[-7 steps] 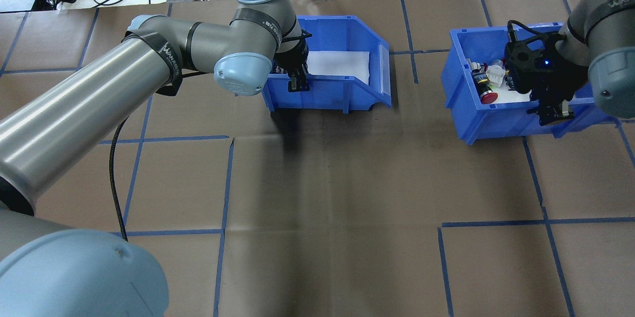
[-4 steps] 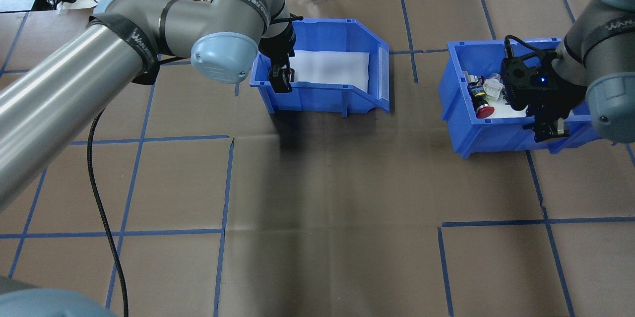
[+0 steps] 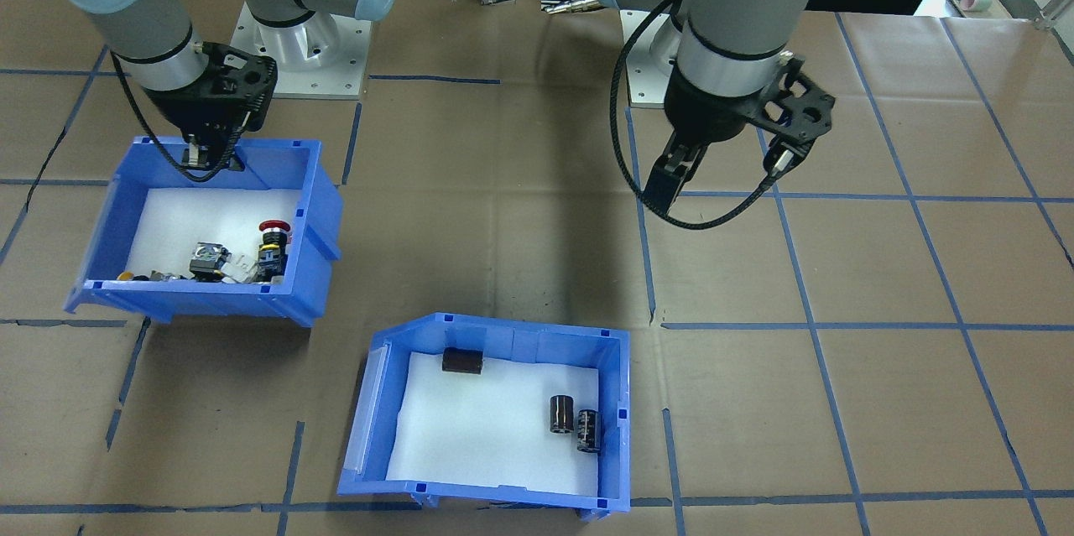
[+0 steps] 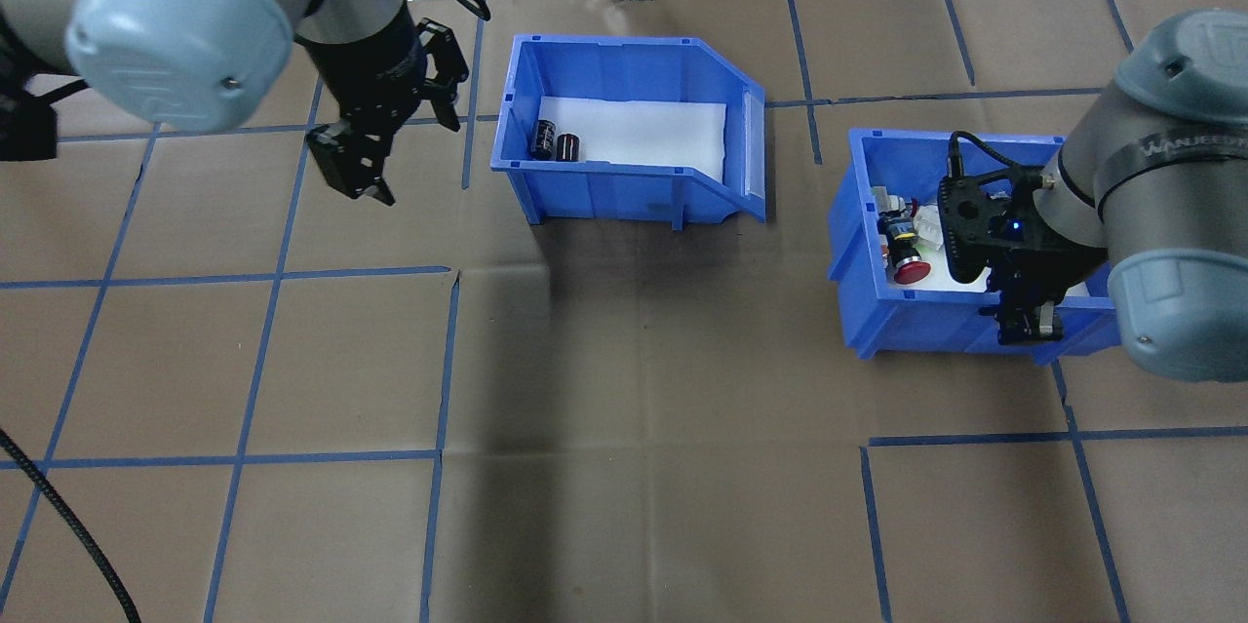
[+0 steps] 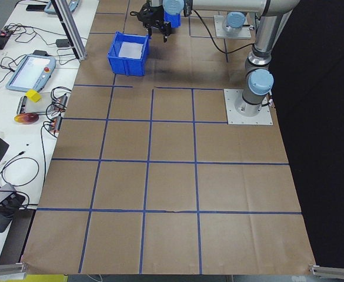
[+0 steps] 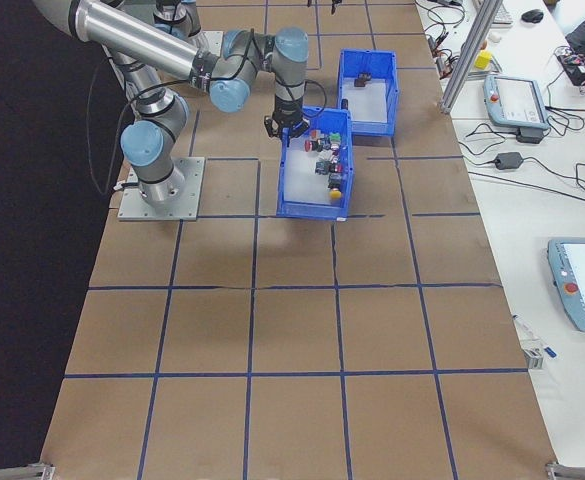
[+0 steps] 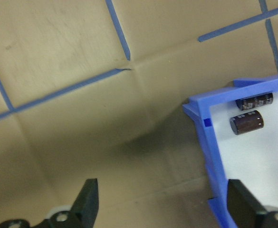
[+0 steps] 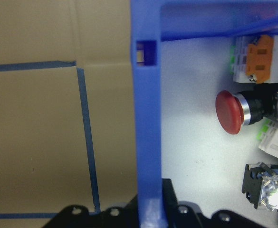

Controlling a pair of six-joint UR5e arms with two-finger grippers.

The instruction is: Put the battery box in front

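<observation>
In the front-facing view, the battery box is sitting closest to the camera, lower centre of the frame, flat on the brown-papered desk. White foam liner inside, and three dark cells: two lying just beside each other near the box's right wall, one off on its own against the top wall. Nothing is touching the box.

Going further back, upper left of that frame, the second blue bin is being carried in the air with a jumble of push-button switches piled along its lower wall, a red mushroom button sticking out. The right gripper is hanging at that bin's top wall, and the right wrist view is showing the blue wall running straight into the jaws, so they're clamped on the bin's wall.

Upper right of centre, the left gripper is hovering over bare desk, well apart from the battery box. The left wrist view is showing its jaws spread wide with only paper and blue tape lines between them, the box corner off to the lower right.

In the overhead view the battery box is landing upper centre, left gripper to its left, right gripper at right.
</observation>
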